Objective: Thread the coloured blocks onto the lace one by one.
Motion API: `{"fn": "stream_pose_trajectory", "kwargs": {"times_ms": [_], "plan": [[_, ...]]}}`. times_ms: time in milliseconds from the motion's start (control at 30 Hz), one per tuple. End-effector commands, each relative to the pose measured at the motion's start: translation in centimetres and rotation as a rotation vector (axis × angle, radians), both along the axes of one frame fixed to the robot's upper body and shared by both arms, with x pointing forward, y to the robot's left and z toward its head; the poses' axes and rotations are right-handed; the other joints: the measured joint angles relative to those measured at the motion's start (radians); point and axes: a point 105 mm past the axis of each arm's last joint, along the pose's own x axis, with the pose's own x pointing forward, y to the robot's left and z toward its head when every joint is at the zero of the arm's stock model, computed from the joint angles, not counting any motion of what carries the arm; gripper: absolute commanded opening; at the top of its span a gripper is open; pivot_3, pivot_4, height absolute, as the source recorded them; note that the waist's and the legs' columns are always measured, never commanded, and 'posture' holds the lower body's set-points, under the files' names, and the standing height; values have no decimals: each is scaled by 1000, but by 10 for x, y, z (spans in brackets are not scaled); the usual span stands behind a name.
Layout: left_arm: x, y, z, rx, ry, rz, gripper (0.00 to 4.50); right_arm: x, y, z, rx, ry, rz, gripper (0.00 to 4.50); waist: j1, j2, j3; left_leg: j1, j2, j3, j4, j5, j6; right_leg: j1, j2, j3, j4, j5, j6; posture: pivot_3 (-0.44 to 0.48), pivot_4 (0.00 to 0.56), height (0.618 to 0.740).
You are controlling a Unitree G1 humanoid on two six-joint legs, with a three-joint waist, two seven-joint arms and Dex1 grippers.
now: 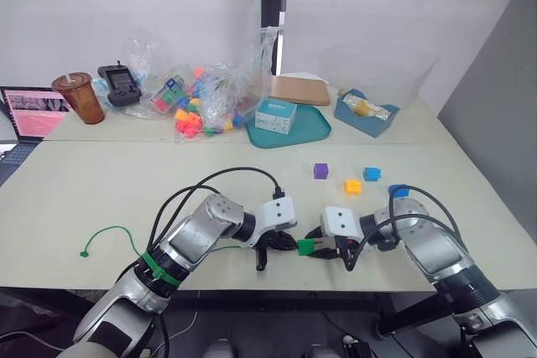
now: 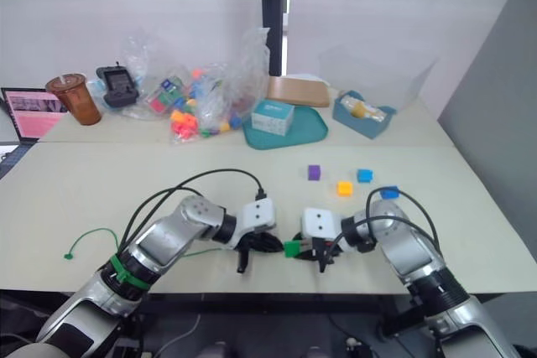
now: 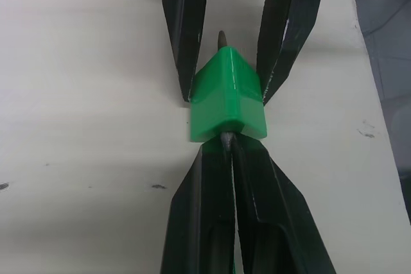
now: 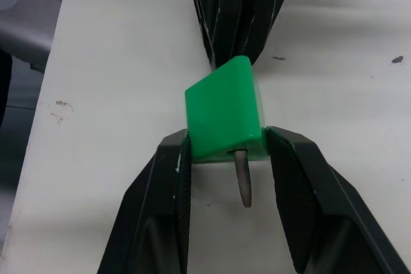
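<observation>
Our left gripper (image 3: 225,152) is pinched narrow on the lace's (image 1: 107,234) stiff tip (image 4: 243,181), and straight ahead of it our right gripper (image 4: 226,152) clamps the green block (image 1: 305,247) from both sides, the two meeting nose to nose. The tip's long axis runs along the line between the grippers and already pokes out of the block's far face into the right gripper's gap, so we judge the right arm is nearer for pulling it through. Beyond the right gripper, well apart on the table (image 1: 101,190), lie the purple (image 1: 320,171), orange (image 1: 352,186) and two blue blocks (image 1: 372,174), with bare table around them.
</observation>
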Motion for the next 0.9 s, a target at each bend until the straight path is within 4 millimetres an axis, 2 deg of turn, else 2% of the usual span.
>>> {"fn": "stream_pose_trajectory", "kwargs": {"times_ms": [33,67,200,333,433,500,600,767,900], "plan": [[2,-3,-6,-12,-20,-4,520,-13,5,-17,-33,60,34,1272,3,0,0,0,0,0,0,0,0,0,0,0,0,0,0,0,150,740],[2,1,-6,-20,-12,0,688,-14,5,-17,-33,60,33,1272,3,0,0,0,0,0,0,0,0,1,0,0,-1,0,0,0,150,740],[5,11,0,-17,-38,14,1971,-15,3,-18,-34,63,27,1272,1,0,0,0,0,0,0,0,1,1,0,0,-2,0,0,0,150,740],[12,28,15,-42,-67,71,3259,-15,1,-21,-45,72,19,1272,0,0,0,0,0,0,0,0,1,0,0,0,-2,0,0,0,150,740],[8,49,11,-13,-70,104,3259,-14,1,-23,-48,74,16,1272,-6,0,0,0,1,0,-1,0,1,0,0,0,-2,0,0,0,150,740],[5,57,8,-2,-64,112,3259,-14,1,-23,-47,75,16,1272,-6,0,0,0,1,0,-2,0,1,0,0,0,-3,0,0,0,150,740],[-5,72,-5,22,-43,130,3259,-13,2,-22,-46,75,18,1272,-5,-1,0,0,1,0,-2,0,1,0,0,0,-3,0,0,0,150,740],[-12,76,-20,24,-26,151,3259,-12,2,-22,-48,74,17,1272,-6,-1,-1,1,1,0,-2,0,1,0,0,0,-3,0,0,0,150,740],[-11,70,-26,-10,-16,166,2147,-12,2,-22,-48,75,18,1272,-6,-1,-1,2,1,0,-2,0,1,2,0,0,-3,0,0,0,150,740]]}}
